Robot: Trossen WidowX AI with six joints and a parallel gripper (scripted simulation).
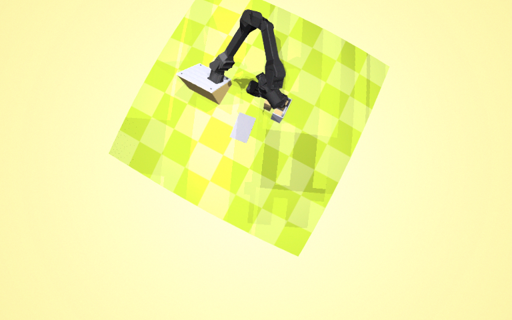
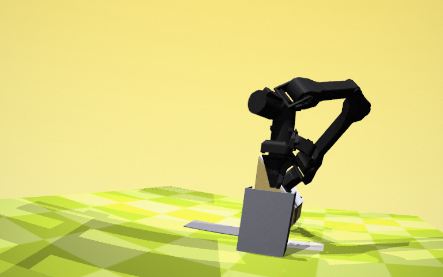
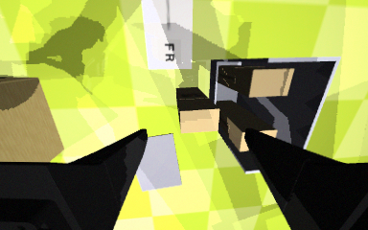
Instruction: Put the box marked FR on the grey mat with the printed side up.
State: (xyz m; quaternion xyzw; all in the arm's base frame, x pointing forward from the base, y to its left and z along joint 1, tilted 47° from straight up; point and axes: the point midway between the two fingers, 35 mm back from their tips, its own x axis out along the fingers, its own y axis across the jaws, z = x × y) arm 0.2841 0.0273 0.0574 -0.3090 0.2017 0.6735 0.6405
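One bin [image 1: 277, 119] [image 2: 265, 221] [image 3: 322, 103], two boxes [image 1: 278, 112] [image 3: 272, 82] inside, one box [image 1: 267, 106] [image 3: 198, 121] outside, one grey mat [image 1: 243, 127] [image 2: 212, 225] [image 3: 161, 165], one white FR sheet [image 2: 307, 246] [image 3: 168, 31], one arm [image 1: 269, 47] [image 2: 333, 90]

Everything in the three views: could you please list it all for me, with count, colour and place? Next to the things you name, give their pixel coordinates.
Bin [image 1: 277, 118] [image 2: 264, 221] [image 3: 307, 60]: one, grey, on the table top
Boxes in the bin [image 1: 278, 112] [image 3: 272, 82]: two, tan ends showing, dark sides
Loose box [image 1: 267, 107] [image 3: 199, 121]: one, tan end, dark side, just outside the bin
Mat [image 1: 243, 127] [image 2: 212, 226] [image 3: 162, 165]: one, pale grey, on the table top
FR card [image 2: 308, 247] [image 3: 168, 34]: one, white, on the table top near the bin
Table top [image 1: 213, 143] [image 2: 114, 251] [image 3: 120, 86]: one, green-yellow checks, under everything
Base block [image 1: 196, 77] [image 2: 299, 199] [image 3: 29, 125]: one, tan with white top, under the arm
Arm [image 1: 269, 45] [image 2: 333, 90]: one, black, reaching over the bin
Gripper [image 1: 282, 106] [image 2: 276, 187] [image 3: 196, 131]: one, black, open
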